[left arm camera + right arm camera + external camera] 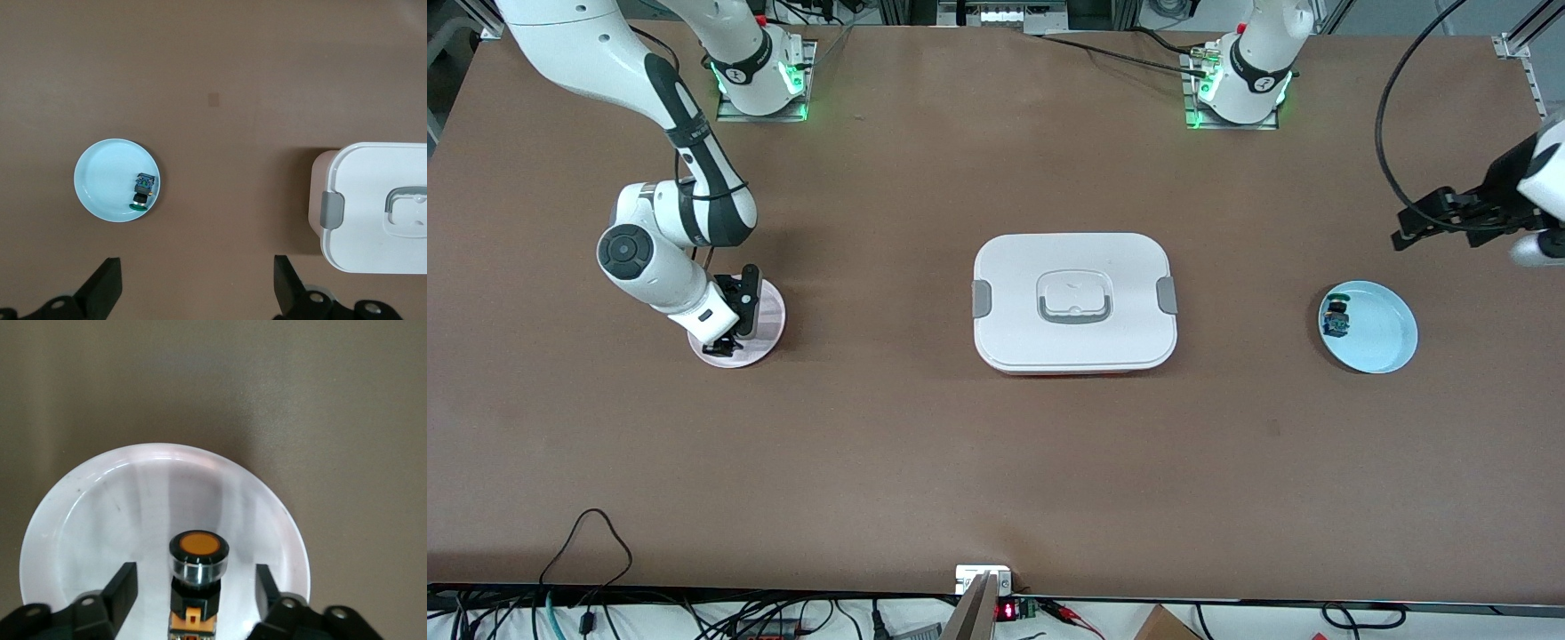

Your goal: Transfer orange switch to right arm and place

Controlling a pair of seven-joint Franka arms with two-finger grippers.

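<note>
The orange switch [198,580], with a black body and an orange cap, lies on a pale pink plate [133,500] at the right arm's end of the table. My right gripper [195,590] is open low over that plate [769,320]. Its fingers stand on either side of the switch without touching it. In the front view the right gripper [738,307] hides the switch. My left gripper [1414,229] is open and empty, up in the air at the left arm's end of the table; it also shows in the left wrist view [197,287].
A light blue plate [1383,342] at the left arm's end holds a small switch with a green cap and blue body [1336,318]. Both show in the left wrist view, the plate [107,177] and the switch [143,190]. A white lidded box [1074,302] stands mid-table.
</note>
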